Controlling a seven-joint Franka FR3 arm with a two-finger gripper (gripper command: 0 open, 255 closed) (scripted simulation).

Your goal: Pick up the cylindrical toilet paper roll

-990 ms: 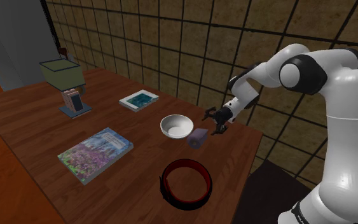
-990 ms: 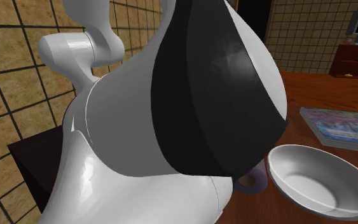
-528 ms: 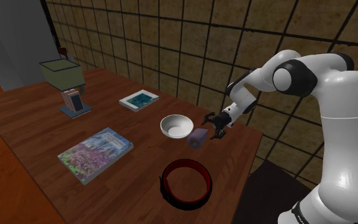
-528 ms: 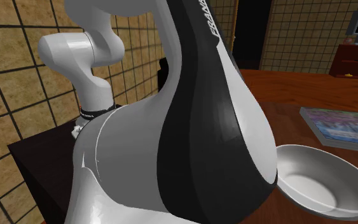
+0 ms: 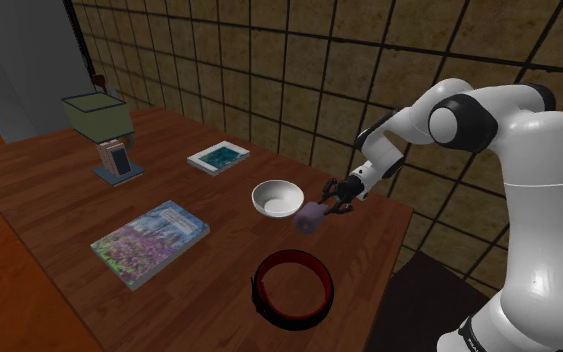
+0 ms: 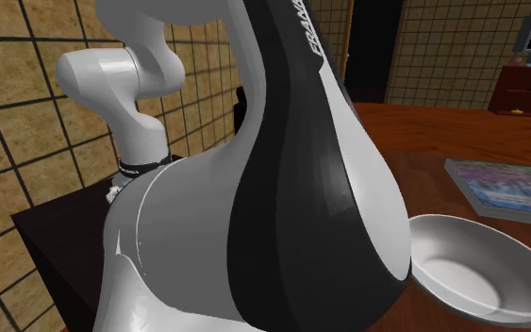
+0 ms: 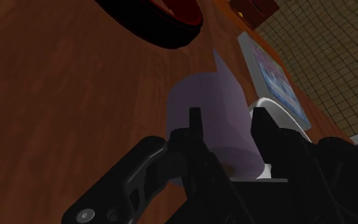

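Observation:
The toilet paper roll (image 5: 308, 217) is a pale lavender cylinder lying on its side on the brown wooden table (image 5: 59, 200), just to the right of a white bowl (image 5: 277, 198) in the shoulder view. My black gripper (image 5: 329, 206) has come down low at the roll's right end. In the wrist view the roll (image 7: 219, 95) lies between the fingers of the gripper (image 7: 228, 122), and both press on its sides. It still rests on the table. In the second exterior view the arm's white and black body (image 6: 282, 189) hides it.
A black ring with a red inside (image 5: 292, 286) lies nearer the table's front edge. A picture book (image 5: 151, 240), a teal book (image 5: 218, 156) and a green-shaded lamp (image 5: 99, 118) stand further left. The table's right edge is close to the gripper. The bowl (image 6: 480, 264) sits beside the arm.
The gripper dropped to the roll's end and its fingers closed in from wide apart onto the roll. The arm swung across the second exterior view and covered the roll.

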